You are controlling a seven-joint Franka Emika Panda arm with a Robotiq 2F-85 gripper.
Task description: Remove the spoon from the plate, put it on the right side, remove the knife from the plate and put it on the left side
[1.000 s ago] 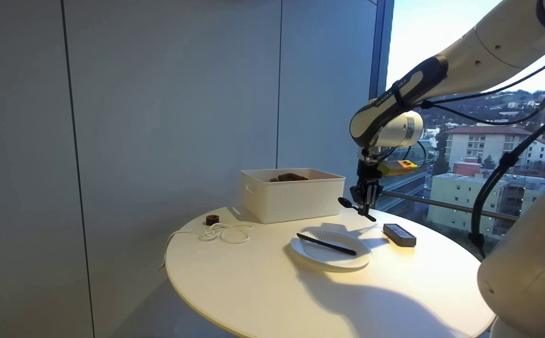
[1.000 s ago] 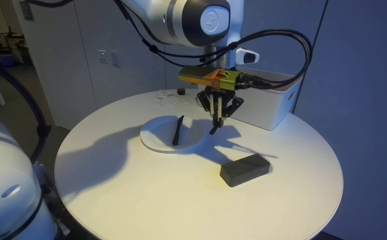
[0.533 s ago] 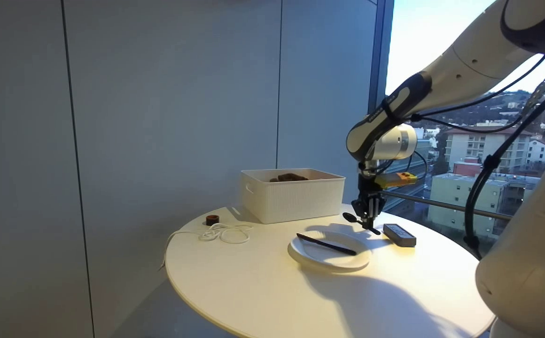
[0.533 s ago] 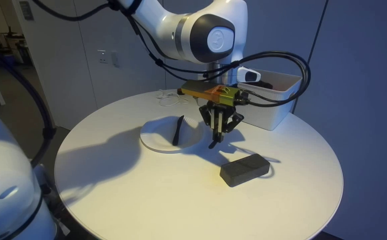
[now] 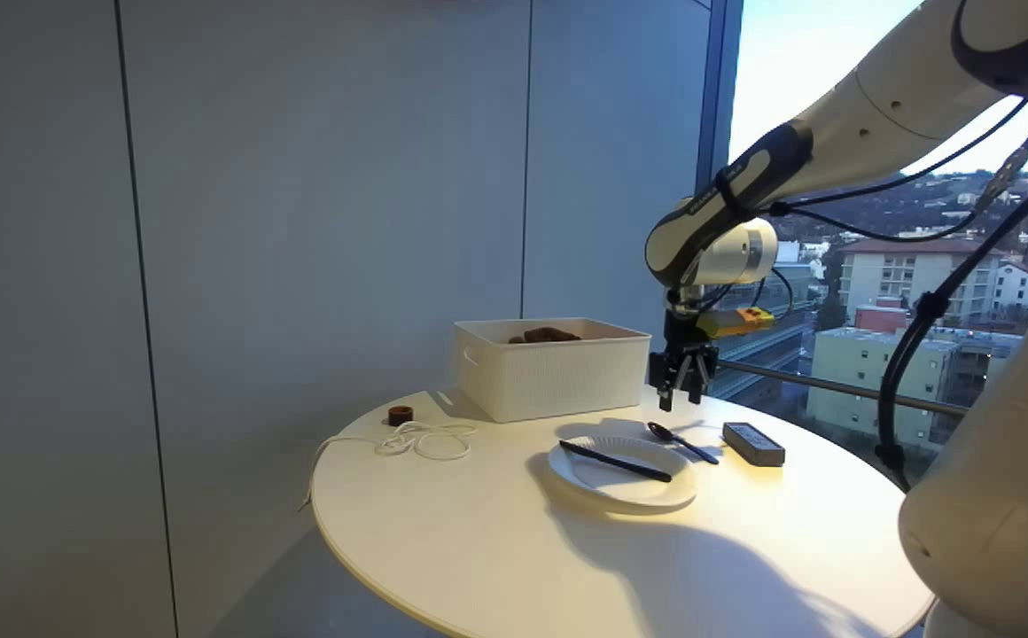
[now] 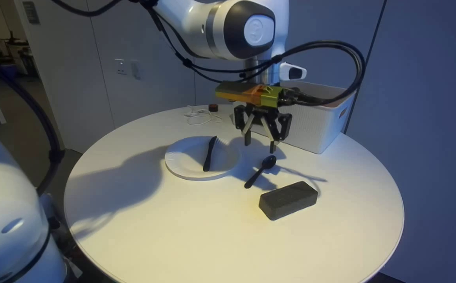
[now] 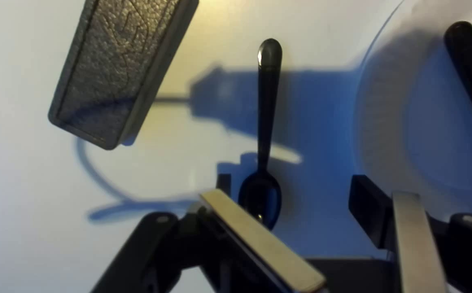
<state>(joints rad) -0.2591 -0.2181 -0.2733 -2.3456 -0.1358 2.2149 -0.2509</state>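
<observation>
Clearing the plate (image 6: 188, 159): your spoon (image 6: 258, 174) is off it, and the knife (image 6: 209, 156) is left to do.
You have the spoon lying on the table (image 6: 212, 236) just beside the plate, apart from its rim and to its right in an exterior view, so the first half looks done; whose right the task means, you must judge. Your gripper (image 6: 260, 146) hangs above the table on that same side of the plate, its jaws spread wide and pinching nothing. What seems left for you is lifting the knife and setting it to the left of the plate. As for containers, the plate bears the knife, and the white box (image 5: 567, 381), behind the plate in an exterior view, holds something brown (image 5: 549, 334) that you cannot identify.
</observation>
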